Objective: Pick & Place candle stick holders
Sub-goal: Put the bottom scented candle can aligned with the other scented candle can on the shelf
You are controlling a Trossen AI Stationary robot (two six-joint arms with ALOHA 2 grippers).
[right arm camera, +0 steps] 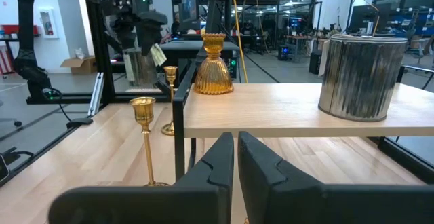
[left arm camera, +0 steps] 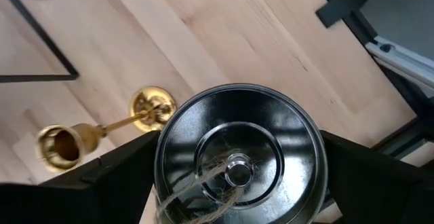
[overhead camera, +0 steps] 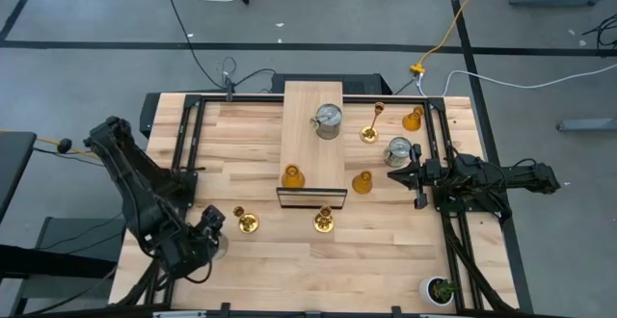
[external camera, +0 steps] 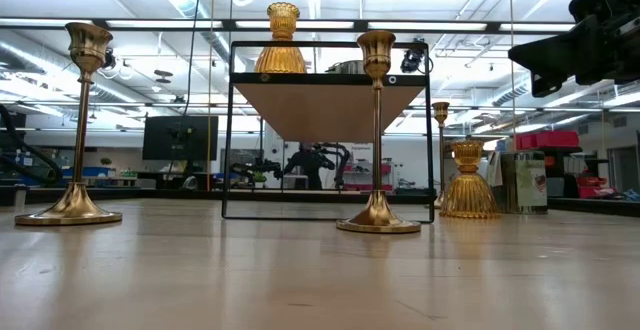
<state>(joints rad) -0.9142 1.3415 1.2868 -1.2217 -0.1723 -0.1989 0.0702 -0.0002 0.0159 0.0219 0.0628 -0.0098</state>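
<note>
My left gripper (overhead camera: 210, 231) is near the table's front left, shut on a silver can (left arm camera: 237, 159). It stands beside a gold candlestick (overhead camera: 247, 222). A second gold candlestick (overhead camera: 323, 222) stands in front of the raised wooden shelf (overhead camera: 313, 96), and a third (overhead camera: 371, 125) stands to its right. The shelf carries a silver can (overhead camera: 328, 120) and an amber holder (overhead camera: 293, 176). Two amber holders (overhead camera: 362, 182) (overhead camera: 413, 119) and another silver can (overhead camera: 399, 150) stand on the table at the right. My right gripper (overhead camera: 405, 175) is shut and empty, next to that can. My left gripper holds the silver can between its two fingers (left arm camera: 122, 166), one on each side of the can's round wall (left arm camera: 163, 163). The fingers point down along the can. The far-off right wrist view shows the can (right arm camera: 139, 64) upright and lifted clear of the table.
A small green potted plant (overhead camera: 442, 289) stands at the front right corner. Black frame rails (overhead camera: 448, 231) run along the table's sides. Bare wood lies along the table's front edge between the arms.
</note>
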